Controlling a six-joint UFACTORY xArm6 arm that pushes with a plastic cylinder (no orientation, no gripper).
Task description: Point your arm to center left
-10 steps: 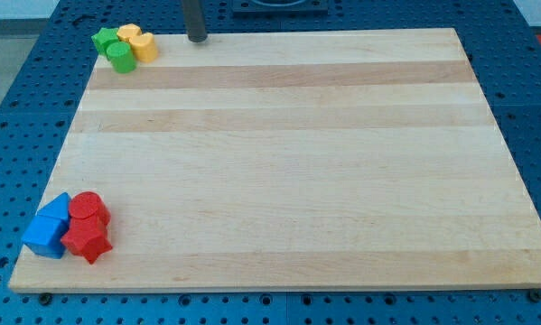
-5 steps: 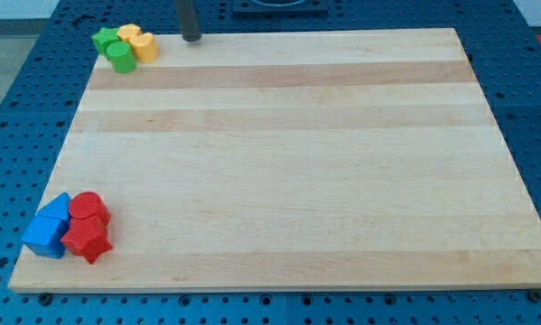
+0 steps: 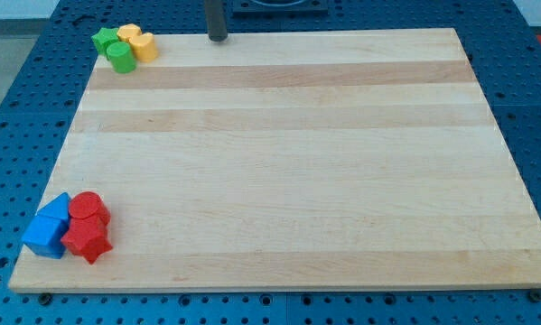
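My tip (image 3: 218, 39) touches down at the top edge of the wooden board (image 3: 279, 162), a little left of the middle. A cluster sits in the top left corner, to the left of my tip: a green star block (image 3: 104, 39), a green cylinder (image 3: 120, 58), a yellow block (image 3: 129, 35) and a yellow cylinder (image 3: 144, 47). In the bottom left corner lie a blue block (image 3: 48, 234) with a blue triangular piece (image 3: 59, 208), a red cylinder (image 3: 88, 208) and a red star block (image 3: 87, 241). My tip touches no block.
The board rests on a blue perforated table (image 3: 26, 99) that surrounds it on all sides.
My tip first shifted slightly left along the top edge, then moved right to its present spot. The blocks have not moved.
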